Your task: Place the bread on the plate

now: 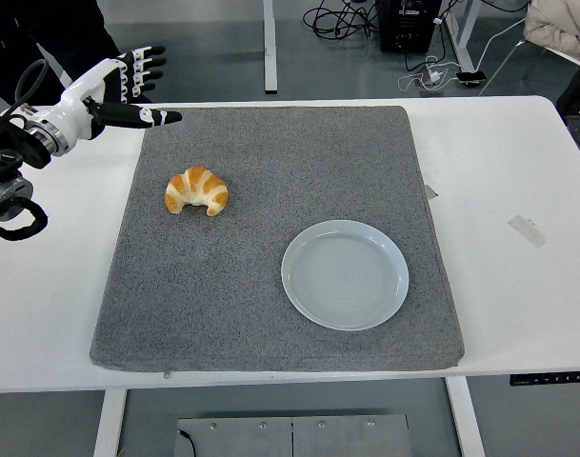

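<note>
A golden croissant point(196, 189) lies on the grey mat point(270, 286), left of its middle. A pale blue plate point(345, 274) sits empty on the mat to the lower right of it. My left hand point(128, 90) hovers at the mat's far left corner, above and to the left of the croissant, apart from it. Its fingers point(149, 67) are spread and hold nothing. The right arm is out of view.
The mat covers about half of the white table point(518, 171). A small strip of tape point(526, 229) lies on the table at the right. A person in dark clothes point(42, 38) stands at the top left behind the table.
</note>
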{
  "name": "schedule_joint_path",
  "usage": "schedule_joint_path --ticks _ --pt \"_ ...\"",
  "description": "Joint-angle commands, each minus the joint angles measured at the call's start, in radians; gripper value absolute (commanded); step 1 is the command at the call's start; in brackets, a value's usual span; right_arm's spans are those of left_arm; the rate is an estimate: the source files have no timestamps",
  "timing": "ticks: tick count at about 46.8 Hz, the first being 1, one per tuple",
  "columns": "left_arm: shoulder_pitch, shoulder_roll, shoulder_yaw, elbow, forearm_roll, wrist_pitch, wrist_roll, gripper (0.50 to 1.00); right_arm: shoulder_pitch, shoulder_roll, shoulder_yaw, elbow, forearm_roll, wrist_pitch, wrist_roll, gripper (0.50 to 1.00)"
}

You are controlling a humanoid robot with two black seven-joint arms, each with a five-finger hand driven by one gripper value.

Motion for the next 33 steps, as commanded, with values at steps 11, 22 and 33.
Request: schedule_joint_path --ticks 11,22,33 --pt "-0.042 0.087 0.062 -0.206 0.305 0.144 0.103 0.978 0.0 0.0 0.0 0.0 0.0 0.0 -0.001 1.0" --pt "-0.049 0.084 0.155 -0.259 0.467 0.266 0.14 0.978 0.0 0.0 0.0 0.0 0.0 0.0 0.001 1.0" --pt "-0.053 0.079 0.247 -0.259 0.583 0.371 0.152 0.978 0.0 0.0 0.0 0.0 0.0 0.0 -0.001 1.0"
